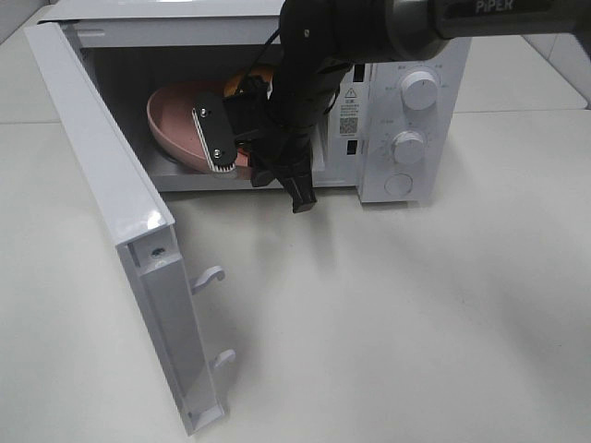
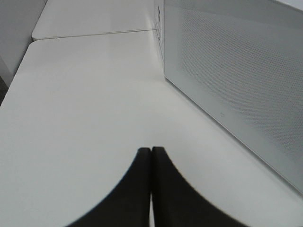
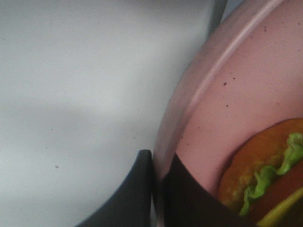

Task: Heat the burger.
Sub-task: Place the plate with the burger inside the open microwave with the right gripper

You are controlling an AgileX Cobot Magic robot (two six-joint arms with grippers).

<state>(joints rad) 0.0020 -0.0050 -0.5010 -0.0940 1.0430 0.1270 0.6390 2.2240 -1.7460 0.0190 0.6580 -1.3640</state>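
Pink plate (image 3: 227,90) rim was clamped in the right gripper (image 3: 155,163); the burger (image 3: 265,175) lay on it just beyond the fingers, inside the open microwave (image 1: 406,101); the left gripper (image 2: 151,152), fingers together, sat farther off

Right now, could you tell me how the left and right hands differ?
The right hand grips the pink plate; the left hand holds nothing. The right hand reaches inside the microwave by the burger; the left hand sits outside over the table. Both are shut.
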